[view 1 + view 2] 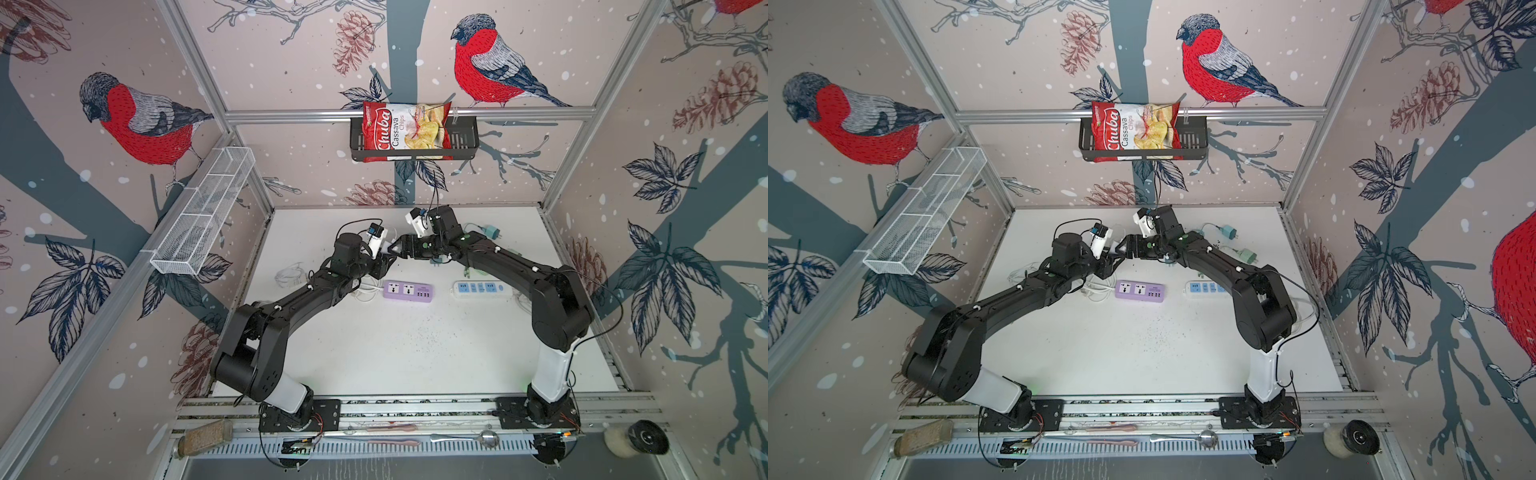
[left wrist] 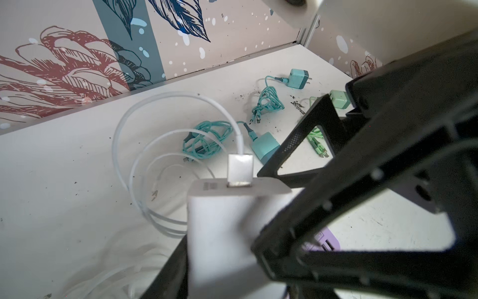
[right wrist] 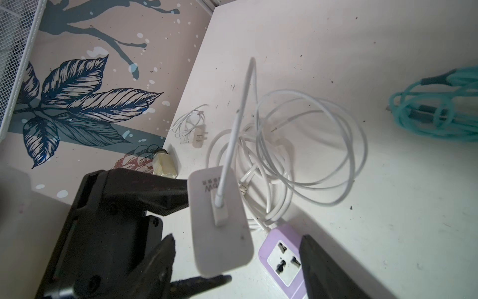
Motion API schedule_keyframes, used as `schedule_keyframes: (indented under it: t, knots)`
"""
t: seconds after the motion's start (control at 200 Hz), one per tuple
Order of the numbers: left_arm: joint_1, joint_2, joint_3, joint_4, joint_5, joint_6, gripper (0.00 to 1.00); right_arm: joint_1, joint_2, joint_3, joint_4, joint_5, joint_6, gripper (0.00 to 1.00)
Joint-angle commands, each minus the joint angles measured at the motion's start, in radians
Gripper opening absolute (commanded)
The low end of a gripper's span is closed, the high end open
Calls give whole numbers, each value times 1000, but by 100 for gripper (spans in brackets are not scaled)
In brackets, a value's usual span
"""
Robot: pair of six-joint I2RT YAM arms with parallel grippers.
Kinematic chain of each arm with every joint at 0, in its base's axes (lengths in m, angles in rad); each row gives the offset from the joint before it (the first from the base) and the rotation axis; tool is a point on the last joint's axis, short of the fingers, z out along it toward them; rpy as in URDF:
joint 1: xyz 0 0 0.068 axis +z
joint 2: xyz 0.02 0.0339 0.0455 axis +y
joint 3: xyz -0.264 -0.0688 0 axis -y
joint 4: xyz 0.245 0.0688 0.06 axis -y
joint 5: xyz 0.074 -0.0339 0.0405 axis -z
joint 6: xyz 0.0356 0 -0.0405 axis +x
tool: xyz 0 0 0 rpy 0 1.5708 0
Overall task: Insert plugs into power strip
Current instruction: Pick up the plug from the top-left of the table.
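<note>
White plug (image 2: 232, 214), likely light, rigid and smooth, hung over the table (image 3: 336, 51) near the purple strip (image 3: 282, 259), clamped in the left claw (image 2: 219, 246). The right claw (image 3: 236, 246) straddled it, jaws apart. Best gripped across flat sides.

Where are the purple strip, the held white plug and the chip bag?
purple strip (image 1: 408, 291): in a top view, middle of its top face.
held white plug (image 2: 219, 233): left wrist view, its broad side face.
chip bag (image 1: 405, 129): in a top view, centre of its printed front.
</note>
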Motion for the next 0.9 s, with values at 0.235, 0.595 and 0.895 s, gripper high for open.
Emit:
schedule_keyframes:
  t: [0.235, 0.595, 0.895]
  knots:
    - [-4, -16, -12, 52, 43, 14, 0, -1, 25, 36, 51, -84, 15, 58]
    - [-4, -2, -6, 50, 54, 14, 0, 3, 41, 31, 68, -120, 13, 45]
    - [-4, 2, -1, 50, 51, 14, 0, 5, 37, 18, 53, -132, -8, 30]
